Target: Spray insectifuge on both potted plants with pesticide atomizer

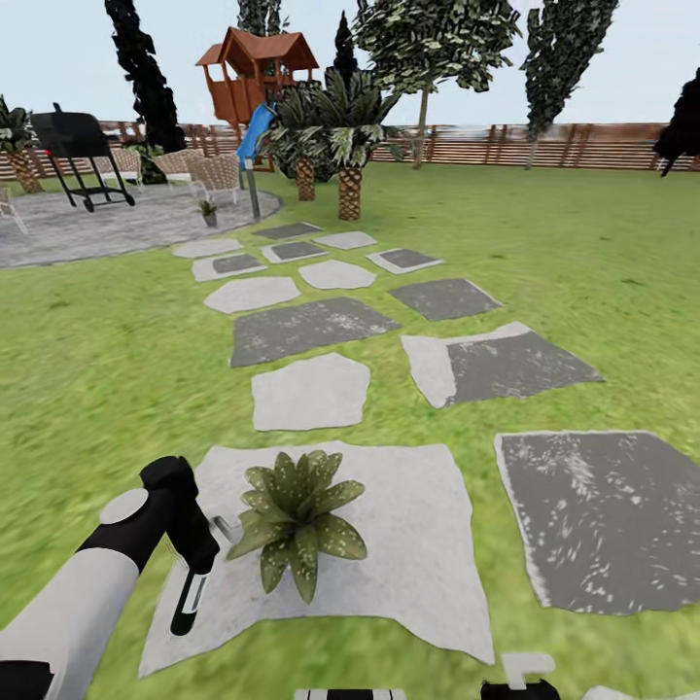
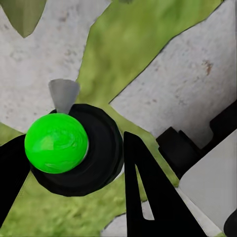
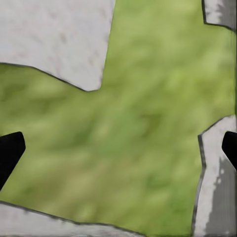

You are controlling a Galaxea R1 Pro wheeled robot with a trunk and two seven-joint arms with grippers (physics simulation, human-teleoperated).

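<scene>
The left tool [image 1: 194,569] is clamped on the atomizer [image 1: 191,595], which hangs bottom-down over the left edge of the pale slab [image 1: 418,544], just beside the plant [image 1: 297,515] at the slab's middle. The right tool's [image 3: 118,148] dark tips sit wide apart over the lawn [image 3: 143,118], holding nothing. The risk, as I judge it, is aim: with the bottle hanging this way the mist may miss the leaves, and a swing toward the plant could knock it.

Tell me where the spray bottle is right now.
In the head view the spray bottle hangs at lower left, held in the left gripper, just left of the potted plant on the big pale stepping stone.
</scene>
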